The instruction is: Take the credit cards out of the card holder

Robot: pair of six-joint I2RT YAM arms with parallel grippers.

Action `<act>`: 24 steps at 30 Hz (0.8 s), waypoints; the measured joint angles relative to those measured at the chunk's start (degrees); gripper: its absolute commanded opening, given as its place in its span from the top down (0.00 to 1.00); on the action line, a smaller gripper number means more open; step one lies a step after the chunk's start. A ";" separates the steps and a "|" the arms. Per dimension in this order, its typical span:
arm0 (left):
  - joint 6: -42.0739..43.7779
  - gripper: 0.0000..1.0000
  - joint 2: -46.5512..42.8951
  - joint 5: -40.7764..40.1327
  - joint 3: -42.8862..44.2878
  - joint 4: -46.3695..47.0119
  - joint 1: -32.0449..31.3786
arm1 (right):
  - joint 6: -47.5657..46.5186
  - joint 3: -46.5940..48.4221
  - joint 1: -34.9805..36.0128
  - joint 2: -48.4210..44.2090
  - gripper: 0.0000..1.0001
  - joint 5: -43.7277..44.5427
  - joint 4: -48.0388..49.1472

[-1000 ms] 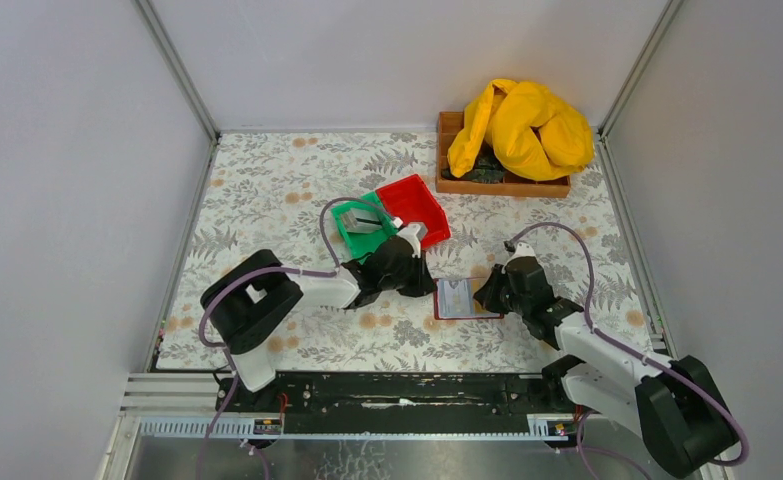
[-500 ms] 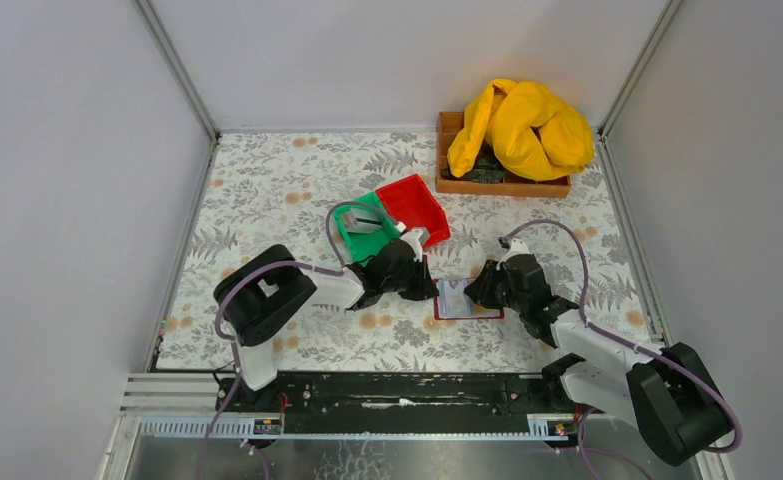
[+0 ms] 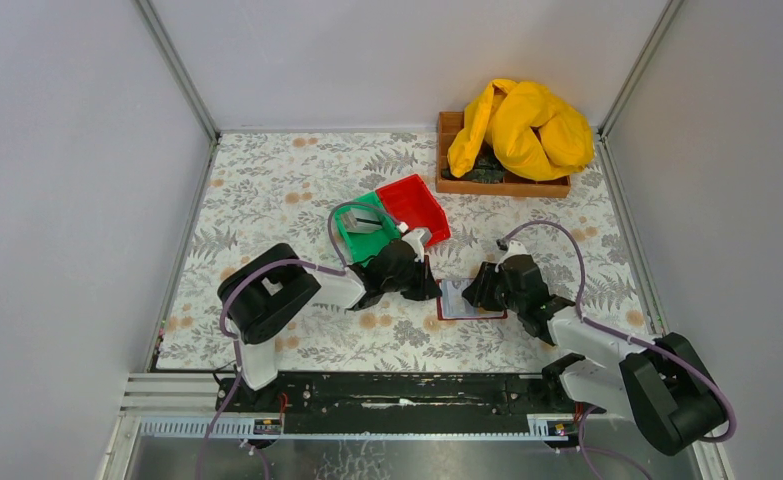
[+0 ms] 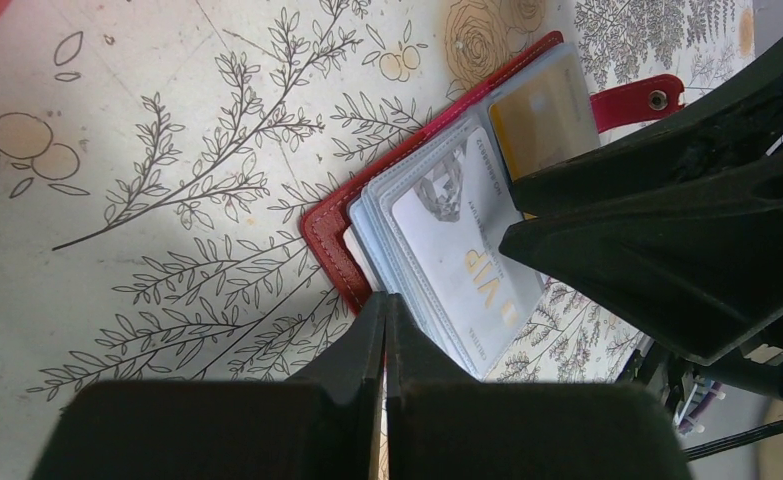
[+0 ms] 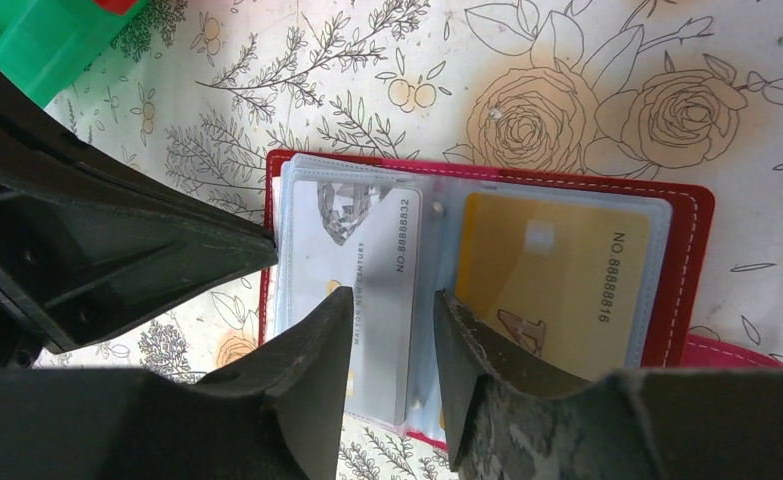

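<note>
**Right pincer lined up on the silver card**

Flat dark red card holder (image 5: 689, 270) lies open on the floral-print counter (image 3: 267, 180), mid-width and toward the near edge, between the arms. Right pincer (image 5: 392, 297) is spread, straddling the long edge of the grey-silver plastic card (image 5: 352, 250). That card's long axis runs in line with the fingers, and the gold card (image 5: 547, 270) sits beside it. Left pincer (image 4: 385, 310) is pressed together, tip at the holder's left-side edge, likely pinning it. The pull looks like the right arm's job.

Def a robotics lab test cell imo: plain white wall panels (image 3: 67, 200) w/ alu corner posts (image 3: 179, 75), slotted mounting rail (image 3: 397, 392) up front, floral cloth (image 3: 267, 180) as work surface.
</note>
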 measured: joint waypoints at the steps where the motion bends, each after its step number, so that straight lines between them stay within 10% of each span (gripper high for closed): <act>1: 0.02 1.00 0.00 0.00 0.00 0.00 0.00 | -0.02 0.00 0.00 0.20 0.60 -0.09 0.13; 24: 0.00 1.00 0.94 -0.02 0.72 0.35 0.02 | -0.70 -2.82 -0.48 -1.97 0.66 -5.38 3.52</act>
